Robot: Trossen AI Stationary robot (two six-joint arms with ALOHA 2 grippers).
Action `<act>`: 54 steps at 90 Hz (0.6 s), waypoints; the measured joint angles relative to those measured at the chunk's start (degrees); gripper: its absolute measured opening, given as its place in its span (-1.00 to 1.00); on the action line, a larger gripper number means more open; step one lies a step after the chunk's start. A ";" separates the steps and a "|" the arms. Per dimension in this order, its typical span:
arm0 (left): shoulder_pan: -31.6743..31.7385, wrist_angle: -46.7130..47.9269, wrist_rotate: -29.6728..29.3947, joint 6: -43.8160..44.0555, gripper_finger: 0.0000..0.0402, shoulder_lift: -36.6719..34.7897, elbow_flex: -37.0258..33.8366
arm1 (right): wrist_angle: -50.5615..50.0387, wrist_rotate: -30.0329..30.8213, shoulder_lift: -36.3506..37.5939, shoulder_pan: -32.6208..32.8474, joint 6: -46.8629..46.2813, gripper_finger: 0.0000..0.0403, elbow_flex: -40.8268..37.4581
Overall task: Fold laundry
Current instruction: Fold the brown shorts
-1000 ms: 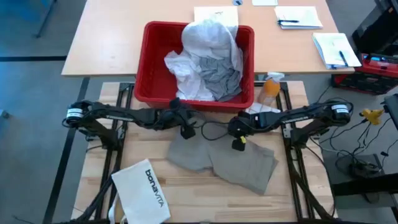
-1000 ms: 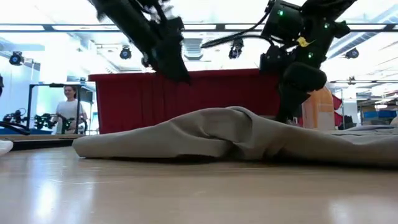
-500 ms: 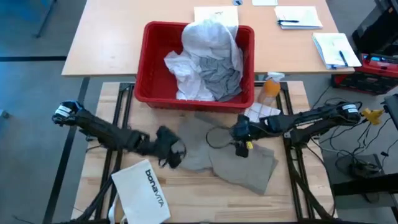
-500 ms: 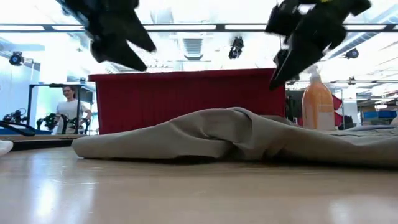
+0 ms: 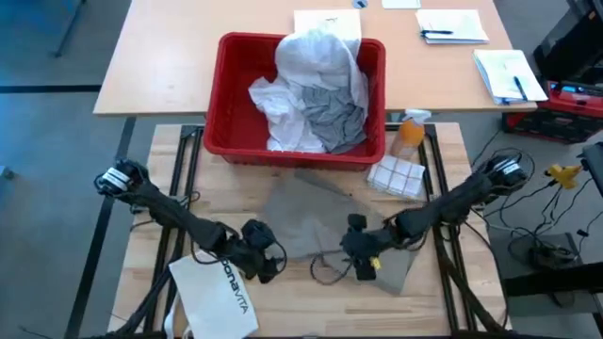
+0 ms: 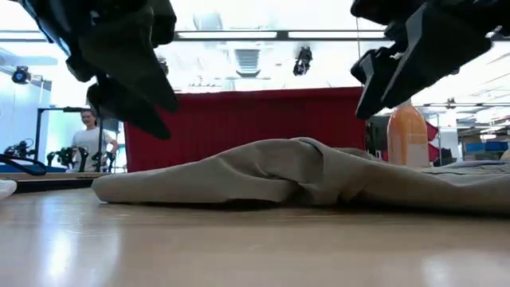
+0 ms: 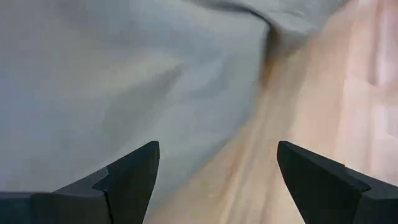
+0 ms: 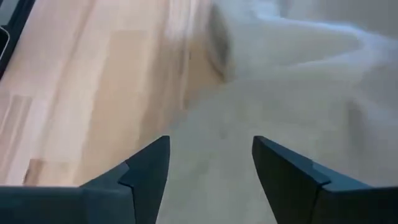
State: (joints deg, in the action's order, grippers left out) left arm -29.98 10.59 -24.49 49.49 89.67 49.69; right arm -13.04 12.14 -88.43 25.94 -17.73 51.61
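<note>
**Desk:** Where does the folding stand?

**Caption writer:** Early, by my reading. One khaki-tan piece (image 5: 325, 226) lies spread and rumpled on the wooden table (image 5: 443, 301), in front of the red basket (image 5: 221, 104). It shows no neat fold yet. The large white button-front shirt (image 5: 316, 56) and the grey T-shirt (image 5: 334, 118) sit heaped in the basket, untouched as far as the high view shows. So three garments are left to fold, none done.

**Desk:** And the arms?

**Caption writer:** Both reach low over the khaki piece's front edge. The left gripper (image 5: 262, 266) hovers at its front-left corner, just beside the white bag (image 5: 212, 301) printed "bonavita". Its fingers (image 7: 134, 171) stand spread wide, holding nothing. The right gripper (image 5: 363, 256) hangs over the front-right part of the cloth, its fingers (image 8: 146, 168) likewise parted and empty. The low view shows both above the fabric, not touching it.

**Desk:** Give me the count, biggest first.

**Caption writer:** One table, one basket, two arms, one white shirt, one khaki piece, one grey T-shirt, one bag, one orange spray bottle (image 5: 408, 135) beside the basket, one small chequered white item (image 5: 396, 176) near it. A person (image 6: 88, 143) stands far off in the room behind.
</note>
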 joint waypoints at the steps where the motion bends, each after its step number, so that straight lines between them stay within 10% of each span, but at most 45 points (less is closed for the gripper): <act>1: -0.03 -0.38 0.03 -0.09 0.54 0.26 0.00 | 0.19 0.36 -0.61 0.15 -0.62 0.10 0.39; 30: -1.02 -16.35 6.40 1.97 0.54 8.89 0.32 | -3.49 7.74 -17.42 1.54 -10.60 0.30 15.00; 54: -2.56 -24.91 3.31 13.87 0.54 14.42 0.44 | -13.52 12.33 -26.24 0.22 -14.77 0.08 22.31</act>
State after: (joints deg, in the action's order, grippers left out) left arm -32.53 -14.32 -21.18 63.36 104.08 50.13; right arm -26.56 24.47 -114.67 26.16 -32.50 73.93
